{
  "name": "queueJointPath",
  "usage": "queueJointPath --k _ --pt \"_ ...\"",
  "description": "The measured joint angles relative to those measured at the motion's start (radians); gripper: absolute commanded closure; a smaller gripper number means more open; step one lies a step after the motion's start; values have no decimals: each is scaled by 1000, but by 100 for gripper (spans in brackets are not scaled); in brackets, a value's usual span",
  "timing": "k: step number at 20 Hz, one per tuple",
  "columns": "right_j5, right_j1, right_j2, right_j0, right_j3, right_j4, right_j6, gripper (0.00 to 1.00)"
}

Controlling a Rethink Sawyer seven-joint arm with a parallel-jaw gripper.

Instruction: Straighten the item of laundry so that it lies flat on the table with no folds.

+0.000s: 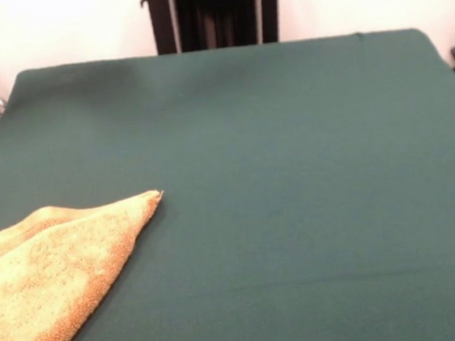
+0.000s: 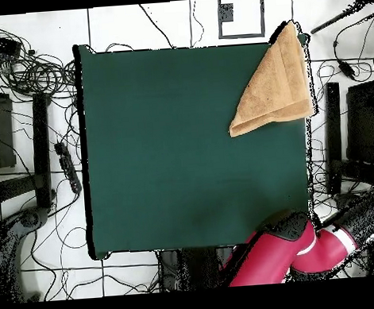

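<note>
We start nearest the front camera, where the towel (image 1: 48, 279) sits down at about eight o'clock, folded over into a triangle with one corner poking toward the middle of the surface (image 1: 297, 212). From overhead it lies at roughly one o'clock, right by the corner and seemingly spilling past the edge. We judge the fold has doubled it, so nothing is straightened yet. Beyond it, open green felt runs all the way back, leaving plenty of room to spread the cloth. Farthest off, the red arm (image 2: 296, 253) is drawn back by its base, likely to keep clear; our end effector isn't visible in either view, so its state we cannot tell.
</note>
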Motion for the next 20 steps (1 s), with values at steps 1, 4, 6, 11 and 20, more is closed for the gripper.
queueJointPath --k 1,4,6,11,20 --pt "-14 6 14 2 1 23 -1 100" --pt "-33 18 57 6 14 90 -8 100" --pt "-33 21 71 7 20 114 -13 100" --pt "-29 31 99 17 27 166 -18 100" --pt "-7 72 116 113 -4 211 -18 100"
